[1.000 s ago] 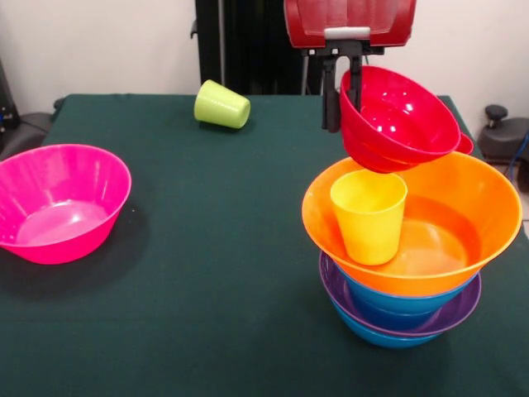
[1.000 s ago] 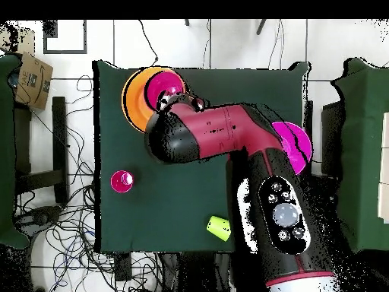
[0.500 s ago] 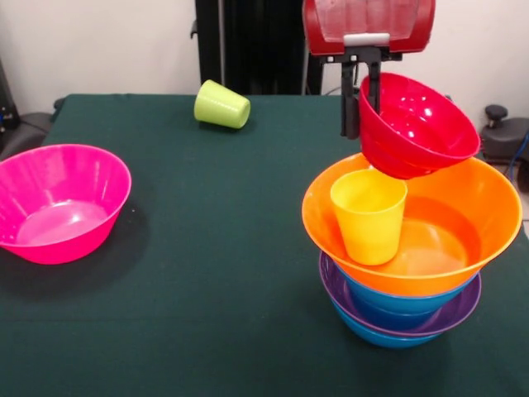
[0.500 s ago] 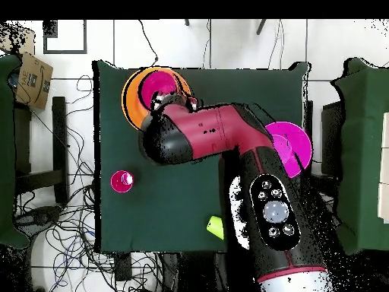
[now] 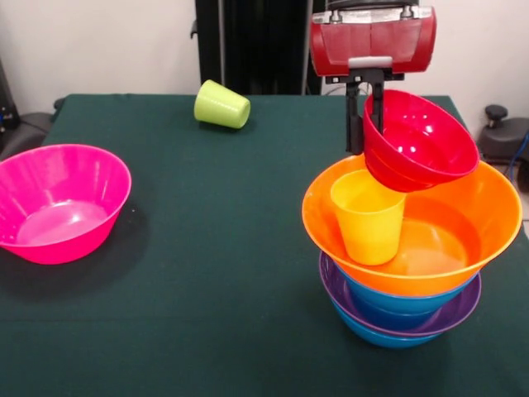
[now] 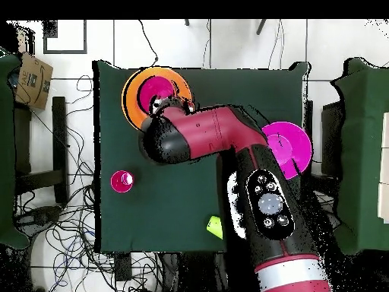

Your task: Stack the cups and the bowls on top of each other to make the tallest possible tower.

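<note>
My gripper (image 5: 364,112) is shut on the rim of the small red bowl (image 5: 420,139), which it holds tilted just above the tower. The tower is a blue bowl (image 5: 388,335), a purple bowl (image 5: 450,318) and another blue bowl (image 5: 397,302), with the wide orange bowl (image 5: 430,240) on top. Inside the orange bowl stands the yellow cup (image 5: 369,217), and the red bowl's underside is right at its back rim. From overhead the arm (image 6: 194,137) covers part of the orange bowl (image 6: 135,95) and the red bowl (image 6: 161,91).
A large pink bowl (image 5: 58,201) (image 6: 289,144) sits upright on the green cloth. A lime green cup (image 5: 221,105) (image 6: 216,225) lies on its side near the far edge. A small red cup (image 6: 121,181) stands alone by the table's edge in the overhead view.
My gripper has carried the red bowl to the right in the front view and a little lower, so it now hangs over the yellow cup and the orange bowl.
</note>
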`<state>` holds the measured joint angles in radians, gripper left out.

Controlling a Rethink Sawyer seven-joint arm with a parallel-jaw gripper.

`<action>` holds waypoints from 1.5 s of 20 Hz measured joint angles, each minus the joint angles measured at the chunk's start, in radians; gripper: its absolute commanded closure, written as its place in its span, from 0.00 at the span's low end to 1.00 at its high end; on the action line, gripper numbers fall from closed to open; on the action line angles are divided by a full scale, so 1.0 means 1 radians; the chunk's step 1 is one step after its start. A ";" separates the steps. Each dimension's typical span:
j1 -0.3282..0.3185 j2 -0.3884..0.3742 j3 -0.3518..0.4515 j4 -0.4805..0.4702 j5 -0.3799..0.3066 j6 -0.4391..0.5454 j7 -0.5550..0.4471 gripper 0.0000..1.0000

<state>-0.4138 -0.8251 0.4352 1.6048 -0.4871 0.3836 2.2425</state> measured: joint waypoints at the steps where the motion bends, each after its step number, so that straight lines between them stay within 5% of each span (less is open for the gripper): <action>1: -0.002 0.003 0.000 0.000 0.000 0.000 0.000 1.00; 30: -0.041 0.005 0.000 0.013 0.000 0.000 0.000 1.00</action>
<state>-0.4551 -0.8203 0.4351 1.6174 -0.4871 0.3836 2.2425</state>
